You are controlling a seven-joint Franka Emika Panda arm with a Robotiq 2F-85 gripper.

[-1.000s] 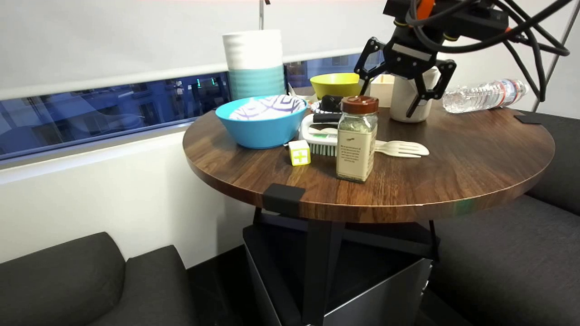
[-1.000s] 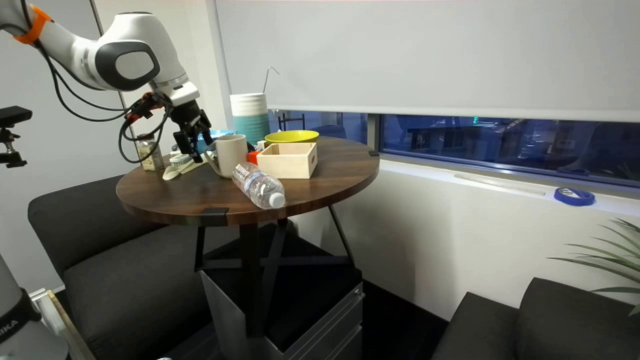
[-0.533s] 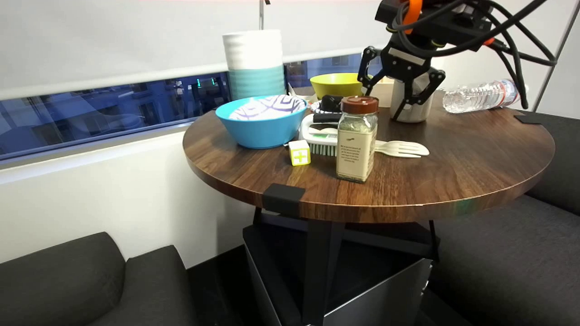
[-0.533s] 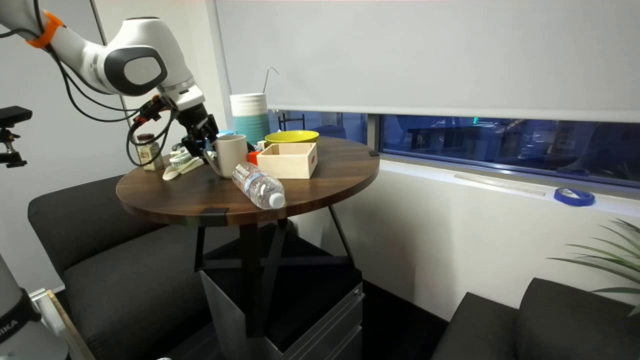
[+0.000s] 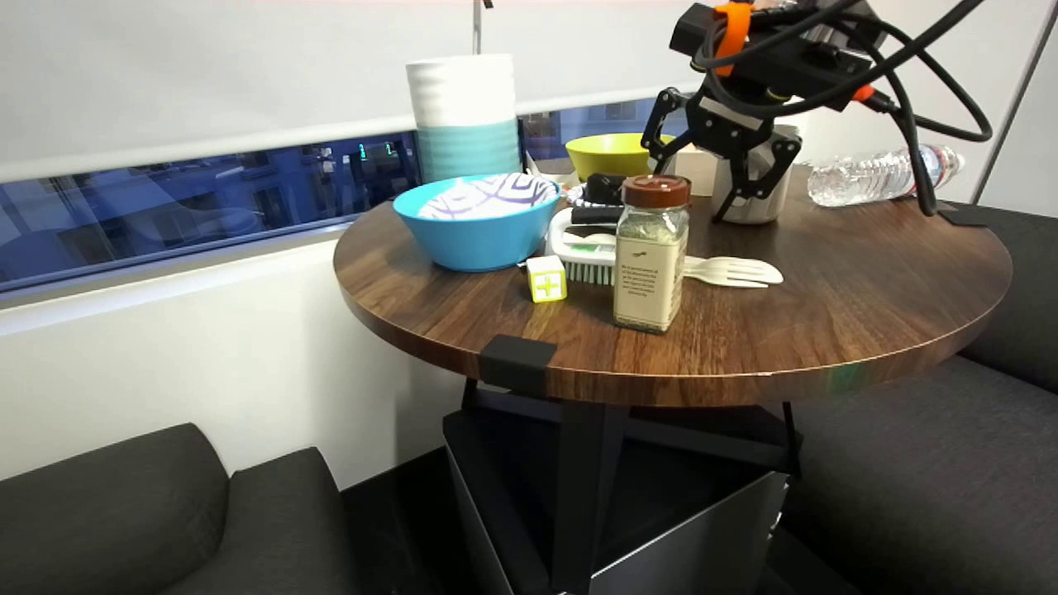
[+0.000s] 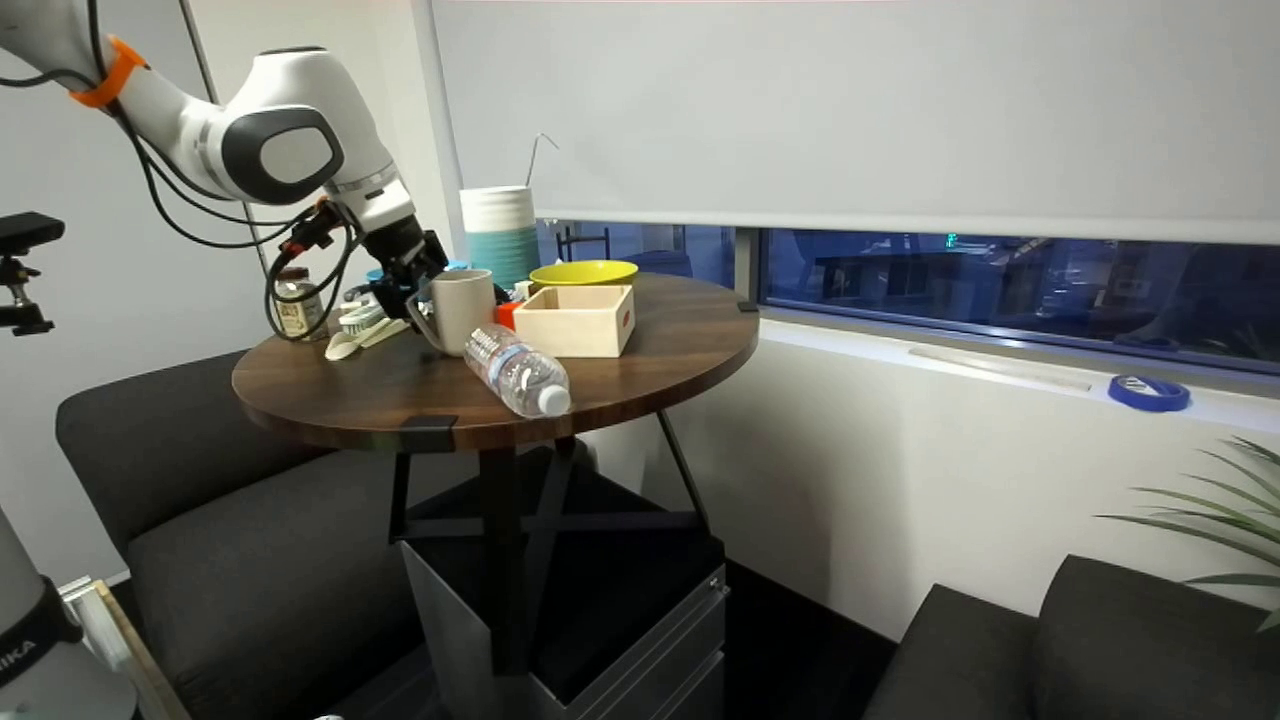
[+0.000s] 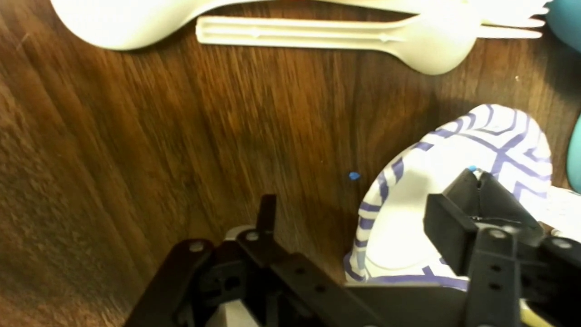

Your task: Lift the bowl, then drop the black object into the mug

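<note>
Pincer [image 5: 688,194]: gaping; you're shifting toward the tabletop [image 6: 690,330] edge by the window [image 6: 1000,295].
Striped bowl [image 7: 404,231]: you're probably preparing its lift.

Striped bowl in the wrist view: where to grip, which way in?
Likely pinch the rim of the striped bowl on its left side in the wrist view, coming from above. Its inside faces up; that edge curves upward, looks thin, and has tabletop beside it.
</note>
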